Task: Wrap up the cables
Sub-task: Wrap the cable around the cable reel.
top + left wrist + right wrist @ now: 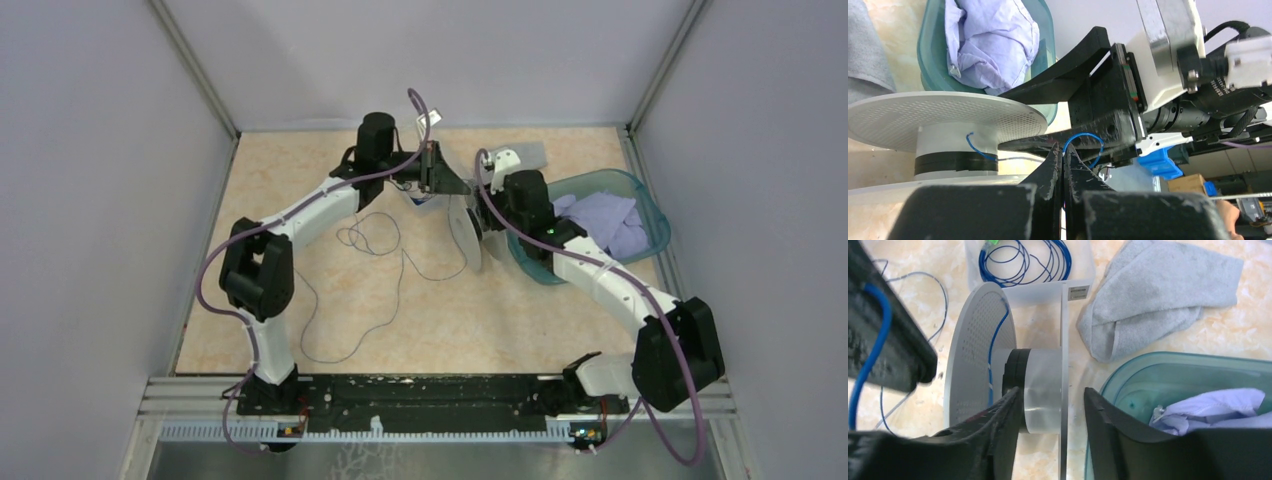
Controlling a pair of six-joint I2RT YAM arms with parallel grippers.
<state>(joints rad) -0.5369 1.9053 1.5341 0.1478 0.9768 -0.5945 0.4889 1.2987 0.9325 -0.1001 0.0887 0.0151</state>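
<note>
Cables [402, 280] mostly looped loose on bench [500, 320] left of spool [983, 340], few turns on hub, winding under way; left gripper [1064, 155] clenched near hub, right gripper [1052, 392] released astride it; next, grip spool, rotate, feed slack under tension.

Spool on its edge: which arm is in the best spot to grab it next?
The right arm, probably. The right claw is open with part of the spool between its fingers, so it only needs to close. The left claw is shut on the wire.
</note>
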